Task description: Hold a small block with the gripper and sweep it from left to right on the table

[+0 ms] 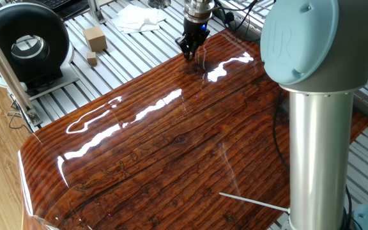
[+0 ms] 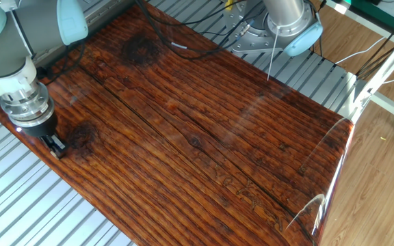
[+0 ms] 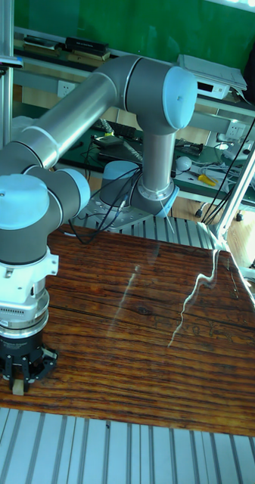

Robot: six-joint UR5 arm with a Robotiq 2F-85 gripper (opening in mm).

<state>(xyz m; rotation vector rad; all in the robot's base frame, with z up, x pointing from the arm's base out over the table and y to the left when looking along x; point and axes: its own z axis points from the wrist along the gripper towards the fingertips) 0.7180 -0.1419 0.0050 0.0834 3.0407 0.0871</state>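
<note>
My gripper (image 3: 19, 384) stands upright at the near left corner of the table (image 3: 142, 333), its tips down at the board. A small block (image 3: 19, 389), light tan, shows between the black fingers in the tall fixed view, and the gripper is shut on it. In one fixed view the gripper (image 1: 188, 53) is at the far edge of the table (image 1: 171, 147), and the block is too small to make out there. From the other fixed view the gripper (image 2: 56, 146) sits at the left edge of the table (image 2: 204, 130), with the block showing at the fingertips.
On the grey slatted base beyond the table lie a bigger tan block (image 1: 95, 38), a little tan cube (image 1: 92, 60) and a white cloth (image 1: 138, 18). A black round device (image 1: 25, 45) stands at the far left. The arm's column (image 1: 315, 140) rises at the right.
</note>
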